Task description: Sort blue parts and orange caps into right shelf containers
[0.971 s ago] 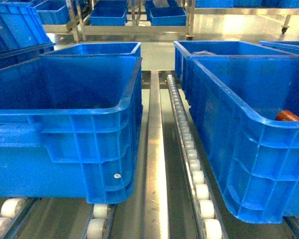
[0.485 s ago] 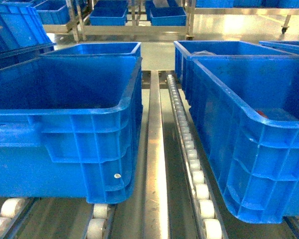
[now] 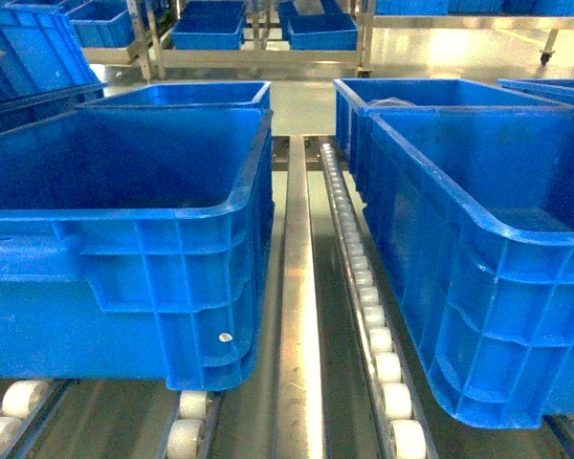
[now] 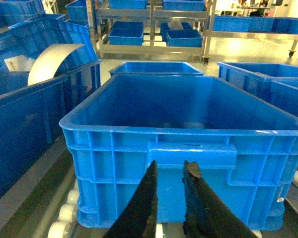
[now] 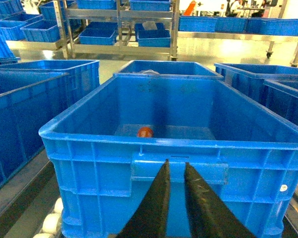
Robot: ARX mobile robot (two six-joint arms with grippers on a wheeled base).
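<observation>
**Two crates on the roller shelf, one orange cap in the right one**

We face a stainless-steel shelf (image 3: pixel 298 287) whose flat shiny rail runs away from us down the middle, with a lane of small white rollers (image 3: pixel 368 306) just to its right and more rollers at the lower left. Two large blue containers stand on it: the left container (image 3: pixel 124 239) and the right container (image 3: pixel 478 268), apart from each other with the rail and rollers between them. Behind each stands a further blue crate (image 3: pixel 187 94) in the same lane.

In the right wrist view, one orange cap (image 5: pixel 145 132) lies on the floor of the right container, near its far wall and left of centre. In the left wrist view the left container (image 4: pixel 184 148) shows only a dark bare floor; we see no parts in it.

Our left gripper (image 4: pixel 169 171) hangs just outside the near wall of its container, fingers a narrow gap apart and holding nothing. Our right gripper (image 5: pixel 175 171) hangs likewise before the right container, fingers almost closed with a thin slit between them, also holding nothing.

The room beyond has a pale glossy floor (image 3: pixel 440 57) with bright reflections, and steel racks (image 5: pixel 119 25) carrying more blue bins. At the far left of the left wrist view, a curved white sheet (image 4: pixel 52 59) rises from a neighbouring crate.
</observation>
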